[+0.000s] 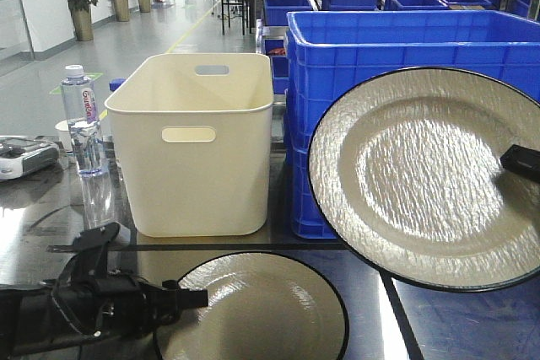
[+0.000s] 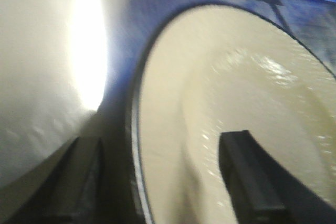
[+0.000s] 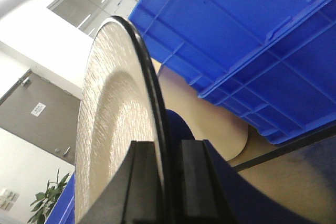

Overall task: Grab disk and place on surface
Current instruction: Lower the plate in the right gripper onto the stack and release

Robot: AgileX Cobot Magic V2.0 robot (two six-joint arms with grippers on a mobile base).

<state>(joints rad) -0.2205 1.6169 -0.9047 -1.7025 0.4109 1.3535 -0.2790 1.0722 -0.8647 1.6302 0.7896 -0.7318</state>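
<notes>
A clear water bottle [image 1: 83, 120] stands on the bench [image 1: 456, 318] just left of the cream bin [image 1: 194, 141]. Its label [image 1: 87, 108] carries red lettering running up the side that seems to read "Ganten"; the smaller print is too fine to read. In the right wrist view, well left of the bin, a grey door [image 3: 37, 124] bears a small white sign [image 3: 38, 109] whose text is illegible.

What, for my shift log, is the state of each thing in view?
Raised plate: off the table, tilted, rim clamped.
Right gripper: shut on the raised plate.
Flat plate: lying on the table.
Left gripper: open, straddling the flat plate's rim.
Bottle: upright, capped.
Bin: upright, open-topped.
</notes>
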